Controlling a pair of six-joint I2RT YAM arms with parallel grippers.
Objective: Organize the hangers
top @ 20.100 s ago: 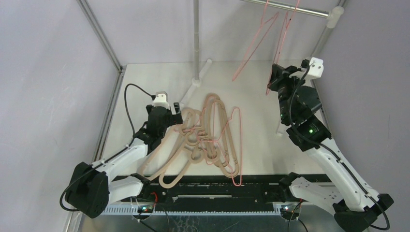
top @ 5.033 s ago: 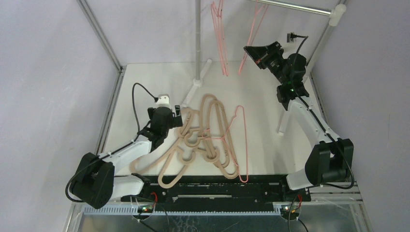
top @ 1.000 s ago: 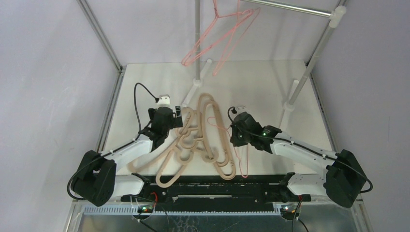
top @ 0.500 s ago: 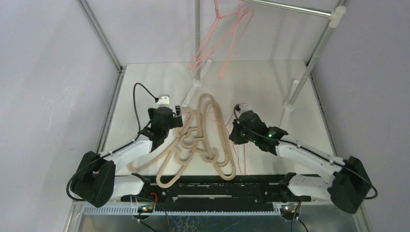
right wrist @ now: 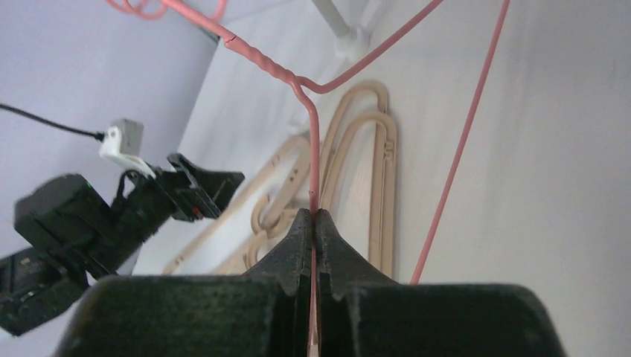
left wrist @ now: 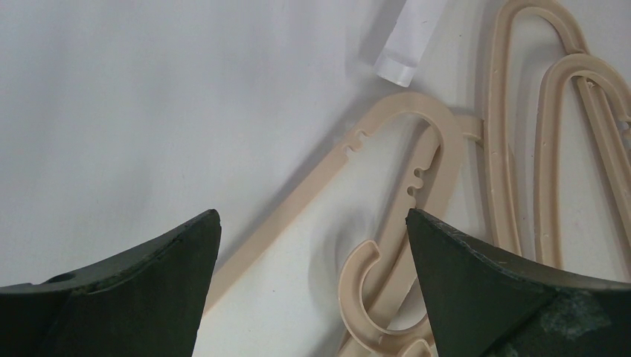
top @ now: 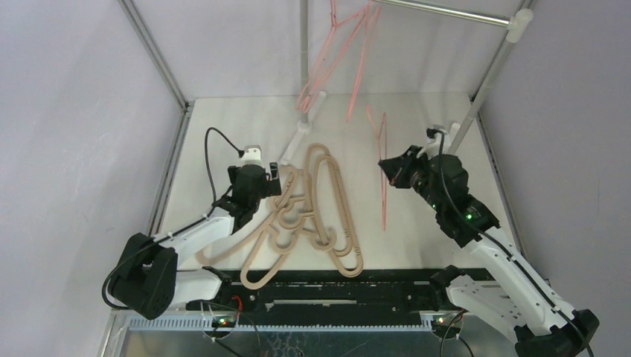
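Several beige wood-coloured hangers [top: 309, 212] lie tangled on the white table; they also show in the left wrist view [left wrist: 417, 160] and the right wrist view [right wrist: 364, 178]. My left gripper [top: 269, 178] is open and empty, low over the pile's left edge [left wrist: 312, 223]. My right gripper [top: 388, 167] is shut on a pink wire hanger [top: 382, 160] and holds it in the air; the wire runs between its jaws [right wrist: 313, 160]. Two more pink wire hangers [top: 342, 48] hang from the rack's top bar [top: 439, 11].
The rack's centre pole [top: 303, 52] and right pole [top: 484, 78] stand on white feet [top: 294, 141] at the back of the table. Grey walls close in both sides. A black rail [top: 327, 286] runs along the near edge.
My right gripper has lifted the pink wire hanger off the table and swung up and to the right. The hanging pink hangers keep swinging. The left arm has not moved.
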